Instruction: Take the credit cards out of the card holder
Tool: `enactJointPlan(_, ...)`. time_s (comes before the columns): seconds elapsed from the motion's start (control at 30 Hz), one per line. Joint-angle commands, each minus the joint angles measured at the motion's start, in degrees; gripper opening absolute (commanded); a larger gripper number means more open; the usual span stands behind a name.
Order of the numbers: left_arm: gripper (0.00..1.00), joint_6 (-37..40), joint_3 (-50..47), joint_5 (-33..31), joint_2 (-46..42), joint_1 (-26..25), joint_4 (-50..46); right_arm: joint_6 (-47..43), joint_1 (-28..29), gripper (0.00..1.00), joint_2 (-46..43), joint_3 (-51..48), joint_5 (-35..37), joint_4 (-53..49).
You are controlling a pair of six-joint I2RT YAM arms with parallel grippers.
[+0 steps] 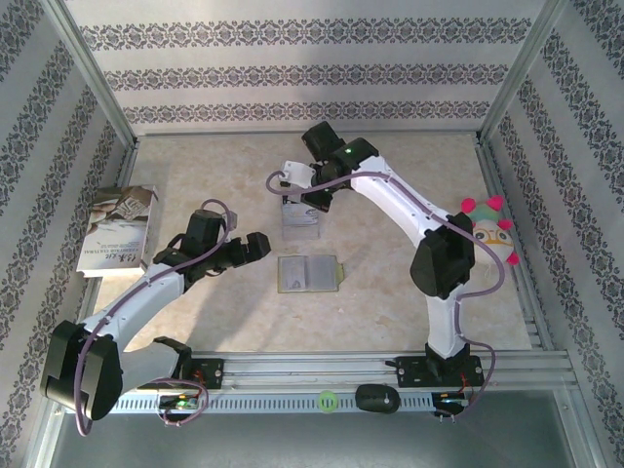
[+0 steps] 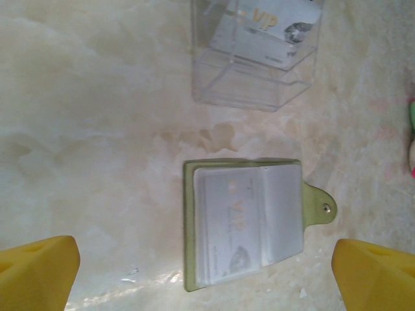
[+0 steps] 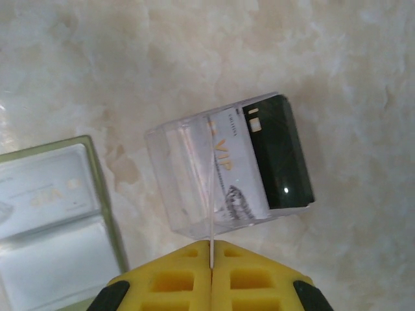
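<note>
The left gripper (image 2: pixel 206 277), spread wide, hangs just left of the open card holder (image 2: pixel 243 220), its long axis left-right, one credit card (image 2: pixel 228 228) inside, while the right gripper (image 3: pixel 211 251), pressed together, hovers farther off.

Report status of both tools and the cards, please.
Left tool open, facing card holder. Right tool shut, by clear box holding two credit cards. Another card in holder pocket.

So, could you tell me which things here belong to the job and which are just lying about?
Job: card holder, pocketed credit card, boxed credit cards, held credit card, clear box.
Lying about: booklet, plush toy.
</note>
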Motion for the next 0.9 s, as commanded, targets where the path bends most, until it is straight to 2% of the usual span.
enactJointPlan(0.0, 1.00, 1.6, 1.5, -1.2, -0.5, 1.7, -3.1, -6.4, -0.7, 0.00, 2.8, 3.5, 2.2, -5.2)
enactJointPlan(0.5, 1.00, 2.7, 2.6, -0.4, 3.2, 4.1, -3.8, -10.6, -1.2, 0.00, 13.3, 10.7, 0.1, -5.0)
enactJointPlan(0.87, 1.00, 2.6, 2.1, 0.3, 5.0, 4.5, -2.4, -11.1, -0.9, 0.00, 15.5, 10.5, 1.1, -1.7)
